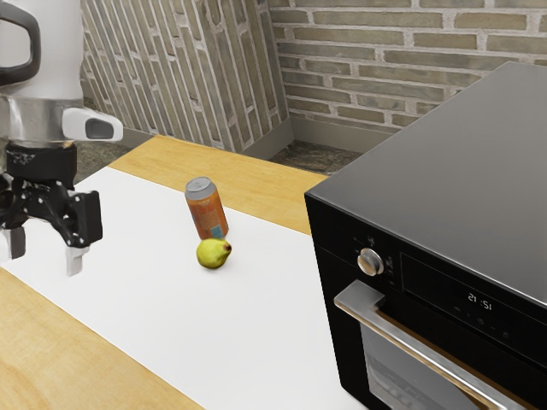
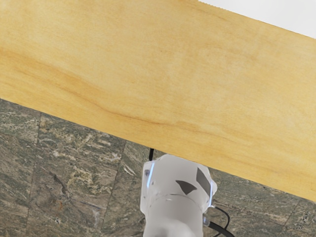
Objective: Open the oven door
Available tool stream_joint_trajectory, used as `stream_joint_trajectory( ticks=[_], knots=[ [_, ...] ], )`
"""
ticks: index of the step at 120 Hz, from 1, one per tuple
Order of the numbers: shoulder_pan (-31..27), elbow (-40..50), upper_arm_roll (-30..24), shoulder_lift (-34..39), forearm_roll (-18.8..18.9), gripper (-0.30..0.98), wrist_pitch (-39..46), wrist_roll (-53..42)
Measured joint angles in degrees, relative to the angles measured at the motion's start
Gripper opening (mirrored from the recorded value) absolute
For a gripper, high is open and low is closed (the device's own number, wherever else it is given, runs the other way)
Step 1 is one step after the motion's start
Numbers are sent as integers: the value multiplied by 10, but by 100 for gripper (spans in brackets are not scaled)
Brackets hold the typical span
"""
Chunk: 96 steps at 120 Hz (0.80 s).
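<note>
At the exterior view's right stands the black oven (image 1: 453, 188), the front of it turned toward the camera and its lower part cut off by the picture's edge. Its door (image 1: 351, 359) looks shut, lying in line with the rest of the front as far as it shows. Along the door's upper part runs a silvery bar handle (image 1: 427, 355), held off the surface, with a grey window (image 1: 397, 380) below it. Above the handle are a round metallic knob (image 1: 369, 261) and a dark panel (image 1: 461, 299) with small lit digits.

The gripper (image 1: 44, 254) hangs at the exterior view's left, well apart from the oven, pointing down. Its two fingers are spread, with a clear gap between them; they hold nothing and touch nothing.

Between gripper and oven, on the white mat (image 1: 231, 333), an orange can (image 1: 206, 211) with a grey top stands next to a yellow-green pear (image 1: 211, 254); whether those two touch, I cannot tell.

Under the hand, the wrist view shows the wooden table (image 2: 163, 74), a corner of the mat, the white arm base (image 2: 175, 212) with blue lights, dark cables (image 2: 227, 217) and the stone floor (image 2: 69, 182).
</note>
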State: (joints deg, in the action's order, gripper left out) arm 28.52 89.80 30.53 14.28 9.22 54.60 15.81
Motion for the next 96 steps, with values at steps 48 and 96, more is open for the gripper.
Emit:
stream_joint_trajectory(
  ticks=[48,96],
  knots=[
    [-133,0,-120,60,-82,69,162,172],
    [33,376,-229,395,-137,68,424,350]
  ],
)
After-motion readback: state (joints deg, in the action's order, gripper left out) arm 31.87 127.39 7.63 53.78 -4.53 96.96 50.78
